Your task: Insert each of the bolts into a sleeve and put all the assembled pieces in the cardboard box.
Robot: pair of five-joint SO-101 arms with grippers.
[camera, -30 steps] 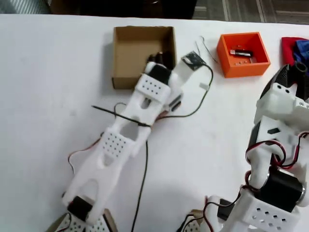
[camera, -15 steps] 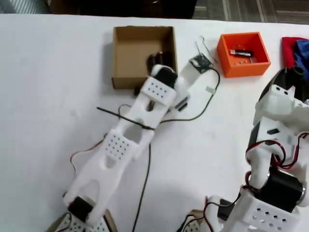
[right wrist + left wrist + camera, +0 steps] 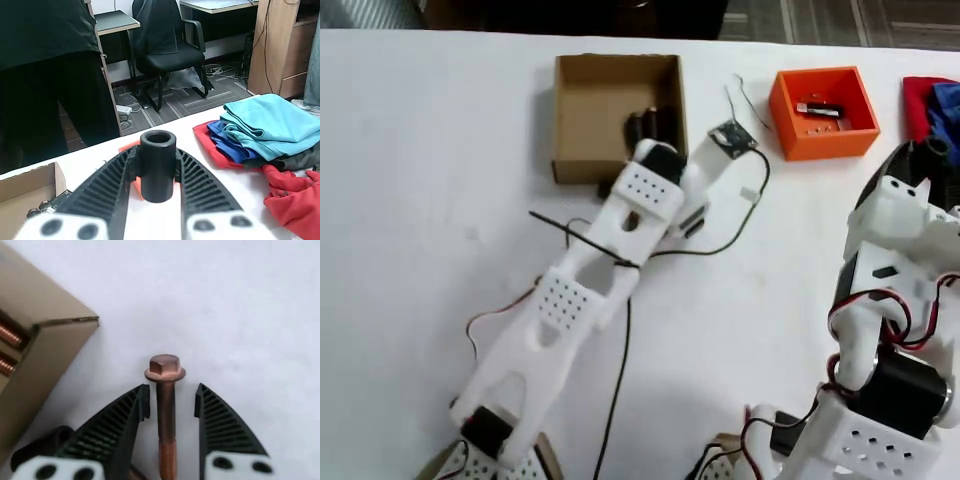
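Partway: a sleeve [image 3: 158, 170] is held upright, clamped in the right fingers [image 3: 110, 185], while one bolt [image 3: 165, 367] is left lying loose on the counter [image 3: 240, 315] between the spread left fingers [image 3: 125, 420], the cardboard box [image 3: 45, 355] wall is just beside, apparently assembled pieces [image 3: 650, 125] are already inside, and open counter is left opposite.

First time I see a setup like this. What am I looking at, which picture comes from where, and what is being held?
Two small robot arms sit at a white table. One picture looks down from above; the other two come from a camera on each arm's wrist. The left tool is open around a bolt lying on the table beside the box. The right tool, raised, is shut on a black sleeve. An orange tray and cloths also lie on the table.
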